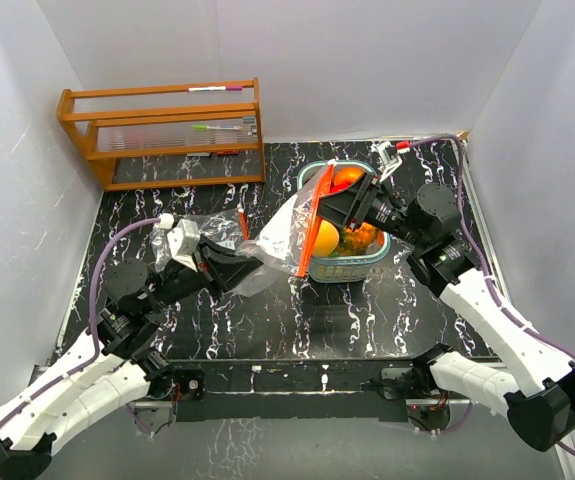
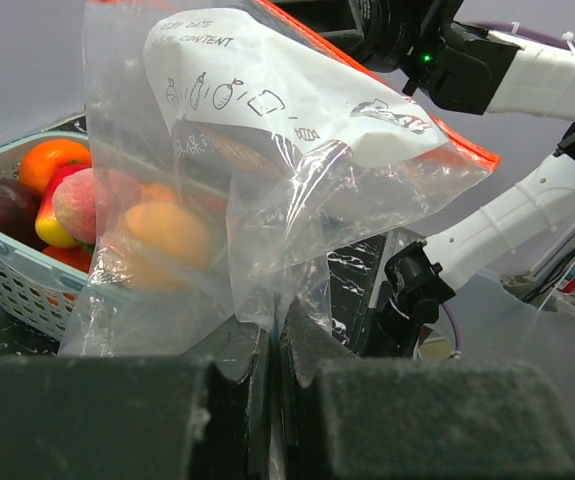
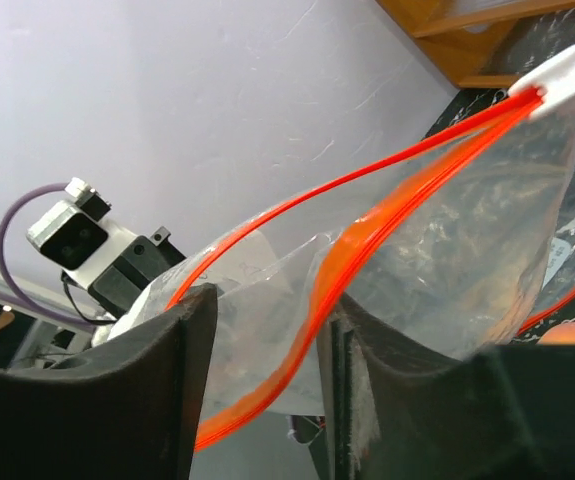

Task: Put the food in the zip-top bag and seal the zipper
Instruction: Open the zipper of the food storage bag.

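While the left end effector (image 2: 275,338) is pinching the zip-top bag (image 2: 267,130), the right end effector (image 3: 267,315) is gaping around its unsealed zipper (image 3: 367,240); food (image 2: 52,160) is sitting in the basket (image 2: 17,285).

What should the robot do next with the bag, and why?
Probably close the right gripper on the orange zipper edge of the bag. That strip runs between its fingers, which stand apart and are not pinching it, while the left gripper clamps the bag's other end. With both ends held, the mouth could be kept open by the basket of fruit.
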Available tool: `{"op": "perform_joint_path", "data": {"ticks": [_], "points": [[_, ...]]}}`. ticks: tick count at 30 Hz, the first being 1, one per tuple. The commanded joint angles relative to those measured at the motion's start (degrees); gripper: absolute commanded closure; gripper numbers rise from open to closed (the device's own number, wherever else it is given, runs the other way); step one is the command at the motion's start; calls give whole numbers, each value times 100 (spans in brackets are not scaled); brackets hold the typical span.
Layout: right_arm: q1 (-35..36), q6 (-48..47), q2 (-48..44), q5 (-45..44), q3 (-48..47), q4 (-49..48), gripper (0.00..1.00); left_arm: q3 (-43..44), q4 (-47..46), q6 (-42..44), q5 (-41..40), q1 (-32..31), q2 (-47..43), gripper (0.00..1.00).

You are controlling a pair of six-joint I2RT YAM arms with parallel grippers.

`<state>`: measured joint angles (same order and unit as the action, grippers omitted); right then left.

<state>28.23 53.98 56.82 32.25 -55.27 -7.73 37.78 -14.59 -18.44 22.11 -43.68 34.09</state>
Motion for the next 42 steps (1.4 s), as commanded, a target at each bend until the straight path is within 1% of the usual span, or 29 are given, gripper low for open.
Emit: {"op": "perform_joint_path", "data": {"ticks": [1, 2, 3, 4, 5, 6, 8, 9, 10, 11, 12, 13, 15, 18, 21, 23, 26, 29, 32, 36, 39, 42], "points": [[25, 56, 27, 109, -152, -493, 62, 8, -263, 14, 232, -18, 59, 100], [26, 39, 60, 128, -184, -461, 68, 2, -248, 22, 246, -18, 75, 100], [25, -15, 92, 138, -247, -345, 81, 26, -186, 55, 222, -17, 80, 100], [25, -145, 130, 103, -338, -147, 88, 71, -36, 123, 146, -17, 73, 100], [29, -307, 169, 64, -473, 150, 91, 156, 177, 212, 23, -18, 65, 100], [30, -481, 199, -11, -611, 477, 92, 265, 480, 332, -88, -18, 56, 99], [34, -991, 229, -233, -903, 1162, 92, 575, 1195, 678, -371, -18, 46, 82], [34, -1237, 233, -374, -1034, 1484, 92, 788, 1570, 828, -521, -18, 39, 76], [33, -1449, 233, -527, -1153, 1824, 92, 979, 1882, 944, -681, -17, 26, 65], [33, -1644, 220, -674, -1228, 2086, 92, 1178, 2186, 1075, -755, -17, 8, 39], [34, -1814, 215, -803, -1299, 2317, 92, 1406, 2480, 1197, -823, -18, 2, 8], [34, -1948, 223, -929, -1355, 2535, 92, 1654, 2738, 1284, -895, -18, 29, 3], [34, -2105, 214, -1102, -1417, 2822, 92, 2167, 3198, 1477, -1029, -18, 87, 3], [51, -2105, 235, -1148, -1433, 2817, 92, 2789, 3457, 1624, -1073, -17, 236, 3], [237, -1979, 367, -1285, -1535, 2674, 92, 2876, 3331, 1666, -1011, -17, 603, 3], [618, -1993, 563, -1712, -1764, 2703, 92, 2907, 3225, 1697, -898, -18, 987, 3], [1370, -2160, 1029, -2733, -2307, 2918, 92, 3072, 3006, 1677, -722, -18, 1541, 3], [1798, -2207, 1541, -3071, -2805, 2954, 92, 3351, 2863, 1627, -708, -18, 2038, 4], [1944, -2207, 1890, -3281, -3170, 2950, 92, 3576, 2867, 1672, -996, -17, 2333, 5], [2027, -2207, 2016, -3314, -3260, 2895, 92, 3579, 2970, 1771, -1633, -18, 2457, 10], [2058, -2186, 1982, -3300, -3135, 2825, 92, 3333, 2842, 1761, -1977, -18, 2359, 17], [2064, -2156, 1899, -3358, -2977, 2805, 92, 3133, 2702, 1721, -2069, -18, 2223, 27]]}}
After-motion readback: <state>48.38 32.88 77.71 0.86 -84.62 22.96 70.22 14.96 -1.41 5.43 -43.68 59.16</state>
